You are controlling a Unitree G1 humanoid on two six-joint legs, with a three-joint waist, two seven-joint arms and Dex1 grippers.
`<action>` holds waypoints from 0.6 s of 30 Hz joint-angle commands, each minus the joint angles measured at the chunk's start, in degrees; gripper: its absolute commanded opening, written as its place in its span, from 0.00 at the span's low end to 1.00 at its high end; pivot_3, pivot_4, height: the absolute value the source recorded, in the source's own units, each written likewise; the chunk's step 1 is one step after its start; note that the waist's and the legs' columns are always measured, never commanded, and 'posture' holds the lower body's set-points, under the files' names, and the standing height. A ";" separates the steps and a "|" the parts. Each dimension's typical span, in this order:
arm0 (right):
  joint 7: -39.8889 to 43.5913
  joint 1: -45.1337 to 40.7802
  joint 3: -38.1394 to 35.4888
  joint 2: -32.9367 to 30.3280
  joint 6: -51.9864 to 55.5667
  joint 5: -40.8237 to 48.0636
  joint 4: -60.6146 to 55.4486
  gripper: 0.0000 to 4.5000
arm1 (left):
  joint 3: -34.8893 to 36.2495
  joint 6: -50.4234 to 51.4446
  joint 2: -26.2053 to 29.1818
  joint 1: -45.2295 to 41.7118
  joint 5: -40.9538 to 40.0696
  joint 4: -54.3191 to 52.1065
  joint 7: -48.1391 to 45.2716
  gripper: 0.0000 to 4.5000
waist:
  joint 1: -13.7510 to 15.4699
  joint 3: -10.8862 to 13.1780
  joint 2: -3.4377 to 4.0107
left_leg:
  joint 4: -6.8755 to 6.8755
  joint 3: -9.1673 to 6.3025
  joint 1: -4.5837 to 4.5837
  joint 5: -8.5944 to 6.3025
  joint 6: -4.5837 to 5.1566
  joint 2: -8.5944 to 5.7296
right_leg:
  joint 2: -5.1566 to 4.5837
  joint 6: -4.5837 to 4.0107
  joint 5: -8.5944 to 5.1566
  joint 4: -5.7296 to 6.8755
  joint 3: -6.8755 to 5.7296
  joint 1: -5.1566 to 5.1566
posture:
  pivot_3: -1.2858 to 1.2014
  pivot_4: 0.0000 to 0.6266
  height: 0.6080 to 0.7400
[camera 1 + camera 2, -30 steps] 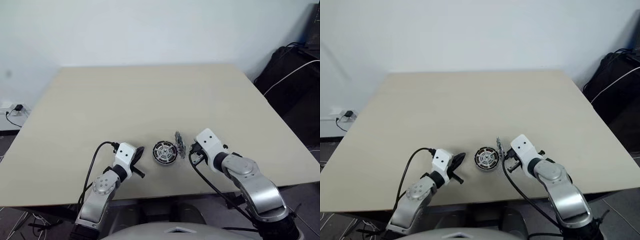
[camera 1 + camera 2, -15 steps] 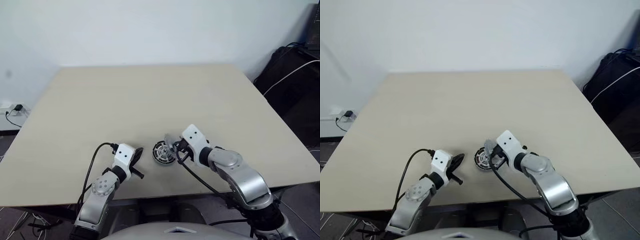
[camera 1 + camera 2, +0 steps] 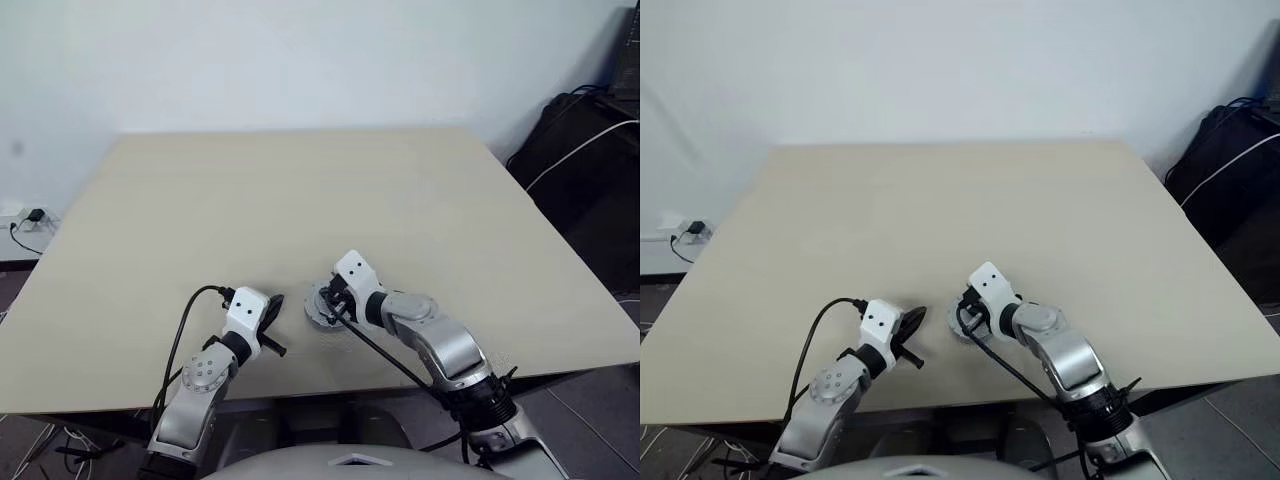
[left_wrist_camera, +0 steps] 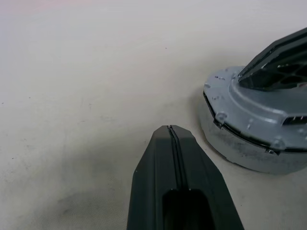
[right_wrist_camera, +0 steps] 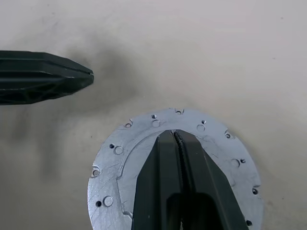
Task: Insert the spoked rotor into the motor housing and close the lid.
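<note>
Left hand (image 4: pixel 175 143) fingers pressed together, low near the desk's front edge. Right hand (image 5: pixel 175 139) likewise closed, angled downward.

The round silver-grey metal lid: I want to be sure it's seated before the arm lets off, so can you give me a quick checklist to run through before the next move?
1. Round silver-grey metal lid lies over the squat grey motor housing: ok.
2. Lid flush all round: cannot tell; the left wrist view shows a dark seam at the rim.
3. Right pincer shut, tips over the lid's centre: ok.
4. Left pincer shut and apart from the housing: ok.
5. Spoked rotor inside: cannot tell, the lid hides it.
6. Housing stands flat on the beige table: ok.
</note>
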 commanded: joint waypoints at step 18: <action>-1.93 2.71 -3.80 -1.34 -5.01 0.27 -5.83 0.01 | -0.17 -0.72 -0.03 -0.03 0.44 -2.64 0.70 0.00 | 0.04 -0.54 -0.01 | -0.01 0.00 0.03 0.00 -0.01 0.00 | -0.02 0.02 0.01 0.00 0.02 0.02 | 0.52 0.00 1.00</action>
